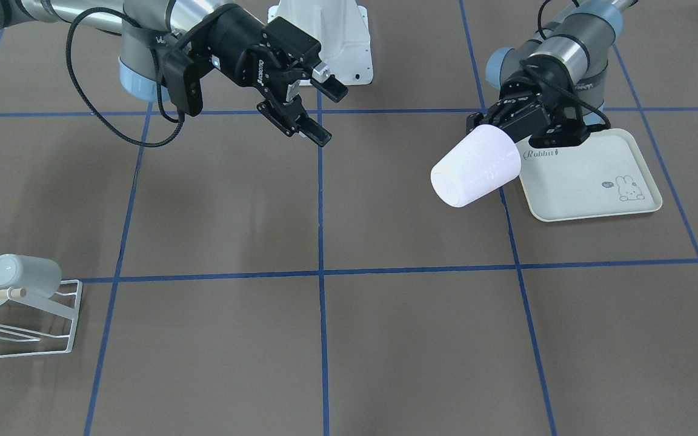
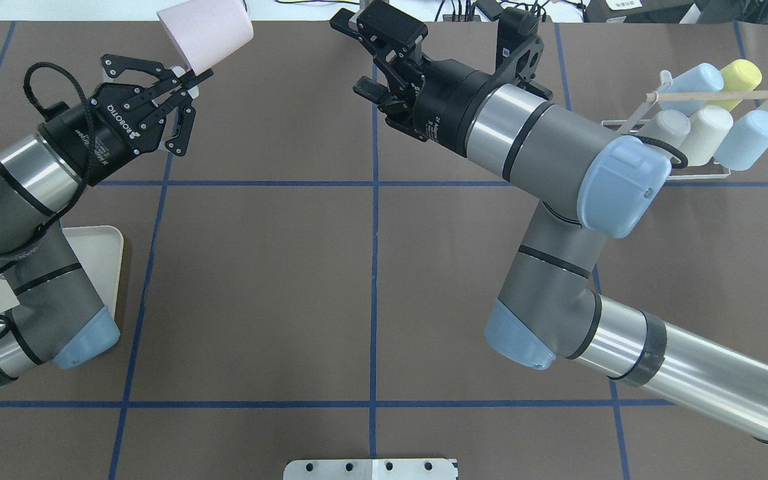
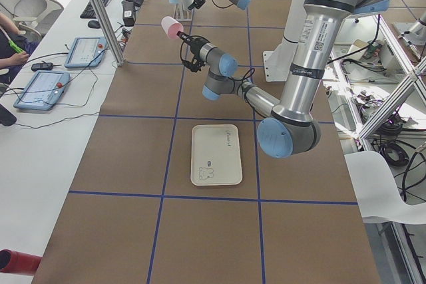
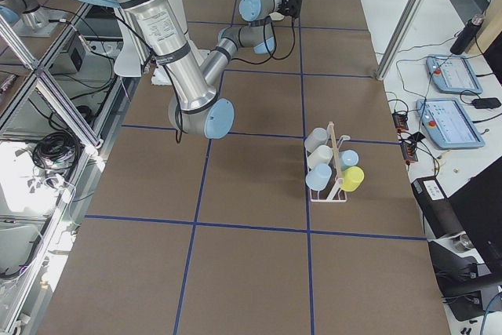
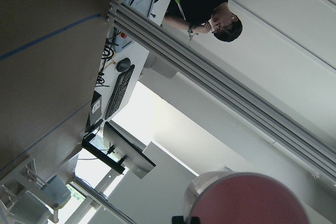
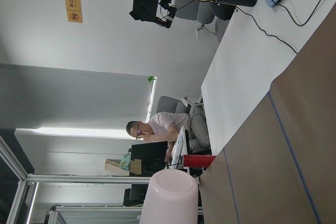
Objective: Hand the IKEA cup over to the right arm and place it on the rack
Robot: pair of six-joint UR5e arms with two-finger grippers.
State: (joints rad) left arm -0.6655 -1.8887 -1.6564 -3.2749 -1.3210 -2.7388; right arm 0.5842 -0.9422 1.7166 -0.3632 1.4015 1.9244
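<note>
The IKEA cup (image 1: 475,168) is pale pink and hangs tilted in the air, bottom pointing away from my left arm. My left gripper (image 1: 497,125) is shut on its rim, seen from above with the cup (image 2: 205,32) at the far left of the table and the left gripper (image 2: 192,75) just behind it. My right gripper (image 1: 329,114) is open and empty, held above the table's middle and facing the cup across a wide gap. The cup's bottom (image 6: 170,198) shows in the right wrist view. The rack (image 1: 75,303) stands at the table's far right side.
Several blue, white and yellow cups (image 2: 704,130) sit on the rack (image 2: 697,175) under a thin wooden rod (image 2: 717,95). A cream rabbit-print tray (image 1: 591,181) lies below my left arm. A person (image 5: 207,3) sits at a desk beyond the table edge.
</note>
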